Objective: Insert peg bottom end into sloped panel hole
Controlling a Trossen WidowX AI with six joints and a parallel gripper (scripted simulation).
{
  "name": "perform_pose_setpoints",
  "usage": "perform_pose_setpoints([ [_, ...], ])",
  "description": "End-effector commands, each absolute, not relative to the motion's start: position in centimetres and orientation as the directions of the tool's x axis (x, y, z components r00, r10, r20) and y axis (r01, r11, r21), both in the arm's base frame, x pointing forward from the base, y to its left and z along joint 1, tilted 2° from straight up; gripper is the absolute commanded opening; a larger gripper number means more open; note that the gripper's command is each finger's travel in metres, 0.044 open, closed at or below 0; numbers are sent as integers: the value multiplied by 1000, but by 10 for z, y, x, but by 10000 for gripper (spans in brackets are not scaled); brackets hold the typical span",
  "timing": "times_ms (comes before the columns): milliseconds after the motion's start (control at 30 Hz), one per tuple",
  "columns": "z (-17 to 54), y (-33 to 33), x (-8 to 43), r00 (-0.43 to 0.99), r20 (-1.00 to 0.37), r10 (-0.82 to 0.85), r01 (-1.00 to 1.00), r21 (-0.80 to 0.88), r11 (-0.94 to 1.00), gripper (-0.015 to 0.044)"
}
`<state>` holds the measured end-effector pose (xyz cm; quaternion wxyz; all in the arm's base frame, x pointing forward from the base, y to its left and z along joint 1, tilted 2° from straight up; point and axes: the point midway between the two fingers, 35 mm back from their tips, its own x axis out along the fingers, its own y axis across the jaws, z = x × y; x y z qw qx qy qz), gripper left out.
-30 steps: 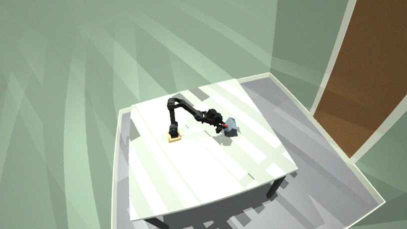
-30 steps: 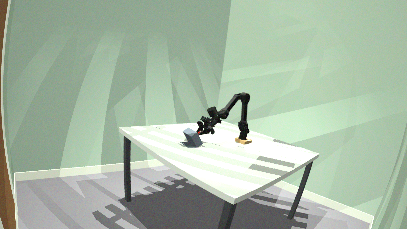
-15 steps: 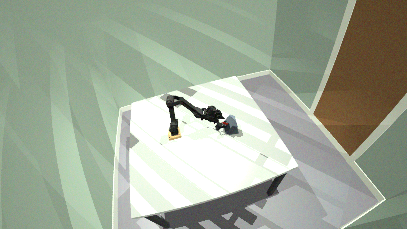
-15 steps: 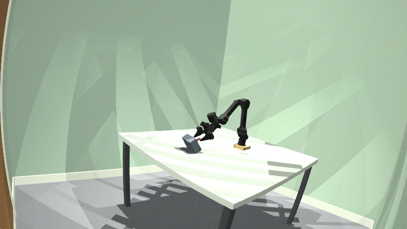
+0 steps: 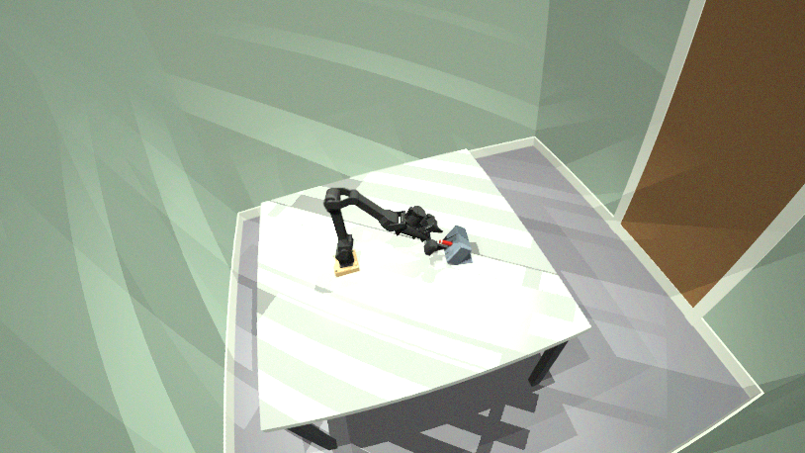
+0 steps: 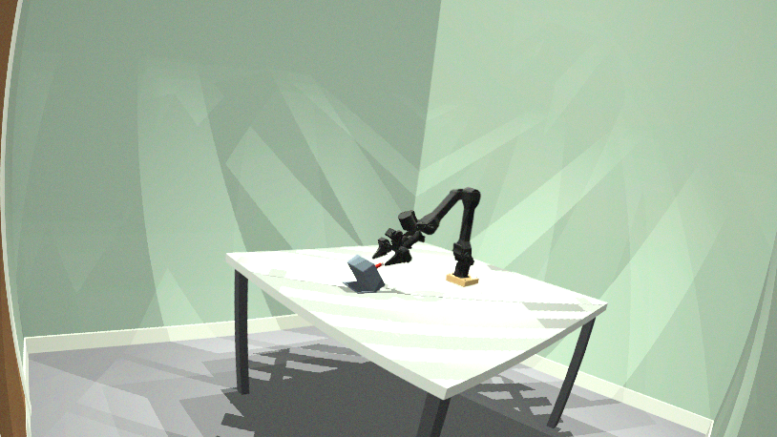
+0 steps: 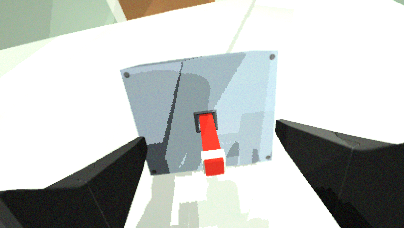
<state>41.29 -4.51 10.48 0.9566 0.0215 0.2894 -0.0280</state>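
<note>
A red square peg [image 5: 446, 243] [image 6: 378, 265] [image 7: 210, 140] with a white band near its outer end has its far end in the square hole [image 7: 197, 123] of the blue-grey sloped panel [image 5: 459, 253] [image 6: 370, 279] [image 7: 147, 105]. Most of the peg's visible length sticks out of the face toward the wrist camera. A dark gap shows at the hole's left and right edges. How deep the peg sits is hidden. My gripper [image 5: 440, 238] [image 6: 380, 260] [image 7: 210, 134] is wide open and empty, with one finger on each side of the peg, touching neither it nor the panel.
The panel block stands on the white table [image 5: 394, 349] [image 6: 434, 337]. The arm's tan base plate [image 5: 347, 271] [image 6: 461, 280] is at the other end of the arm. Bright light patches and shadows cross the table.
</note>
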Motion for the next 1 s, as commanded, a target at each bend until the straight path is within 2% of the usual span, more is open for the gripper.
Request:
perform_pose_setpoints([
  [0,105,-44,408,828,-559,-38,63,25,998,440],
  [967,126,-44,385,831,-554,-41,66,25,998,440],
])
